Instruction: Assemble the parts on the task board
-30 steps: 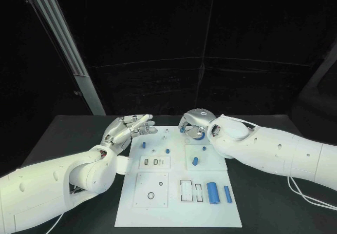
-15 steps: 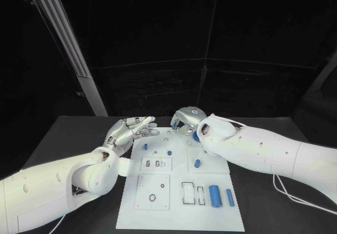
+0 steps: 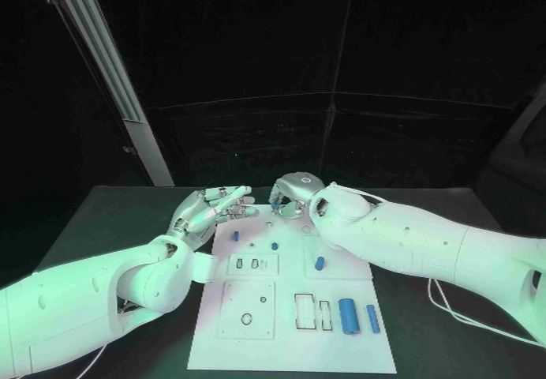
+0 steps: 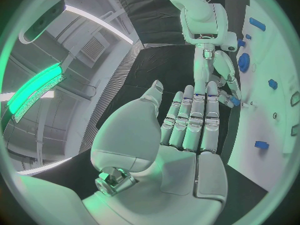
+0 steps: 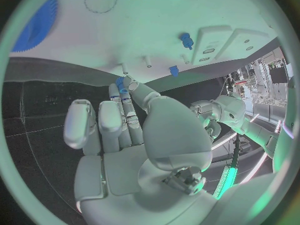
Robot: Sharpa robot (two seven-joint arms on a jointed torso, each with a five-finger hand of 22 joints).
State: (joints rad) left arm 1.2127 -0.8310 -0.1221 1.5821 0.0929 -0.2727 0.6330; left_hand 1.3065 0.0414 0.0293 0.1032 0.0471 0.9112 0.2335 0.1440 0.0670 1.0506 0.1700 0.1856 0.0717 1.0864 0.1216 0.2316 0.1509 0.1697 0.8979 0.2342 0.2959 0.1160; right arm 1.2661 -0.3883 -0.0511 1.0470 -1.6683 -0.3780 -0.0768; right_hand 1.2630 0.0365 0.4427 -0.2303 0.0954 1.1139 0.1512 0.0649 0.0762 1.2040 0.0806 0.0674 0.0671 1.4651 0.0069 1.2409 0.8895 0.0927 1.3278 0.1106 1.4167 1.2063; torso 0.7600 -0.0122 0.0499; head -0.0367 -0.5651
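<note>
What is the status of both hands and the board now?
Left hand open, at the far left corner of the task board. Right hand pinches a small blue part at the board's far edge. Nothing seen in the way.

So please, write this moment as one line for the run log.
right hand: pinches small blue part at board's far edge | left hand: open beside task board | two blue cylinders: lying near

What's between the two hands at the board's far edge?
Head view: a small white peg on the board between the left hand and right hand. The right hand pinches a small blue part.
</note>
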